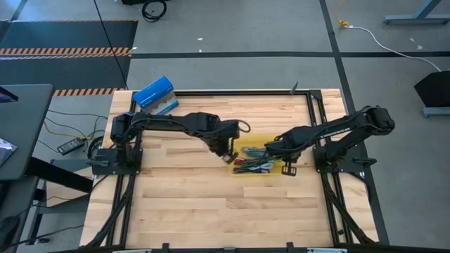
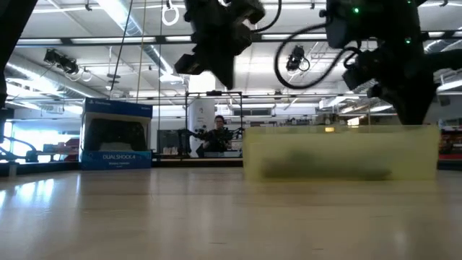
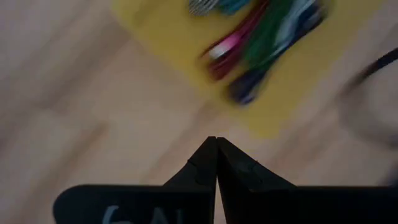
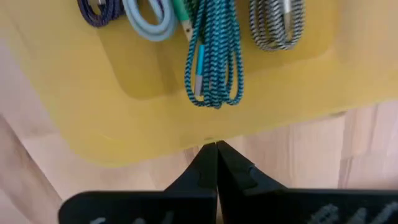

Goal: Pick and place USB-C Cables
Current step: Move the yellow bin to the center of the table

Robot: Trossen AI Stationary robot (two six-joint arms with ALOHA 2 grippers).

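Overhead, the left claw (image 1: pixel 226 156) hangs above the desk (image 1: pixel 211 204) at the left edge of the yellow tray (image 1: pixel 247 172). Its own wrist view shows the two dark fingers (image 3: pixel 202 168) pressed tip to tip, clenched with nothing between them, over bare wood just short of the tray's corner. The right claw (image 1: pixel 269 152) hovers at the tray's far right side; its fingers (image 4: pixel 230 168) are likewise pinched together and empty, poised right at the tray's rim.

Inside the tray lie the USB-C cables (image 1: pixel 254 166), bundled and crowded side by side. From the right wrist view, a teal braided cable (image 4: pixel 213 59) lies nearest the claw, with a grey braided cable (image 4: pixel 277 23) beside it, a light blue cable (image 4: pixel 149 22) on its other side and a dark purple cable (image 4: pixel 99 11) beyond that. A green connector end pokes out between the light blue and teal bundles.

Farther off, a blue box (image 1: pixel 155 93) sits at the desk's far left corner, well apart from the tray.
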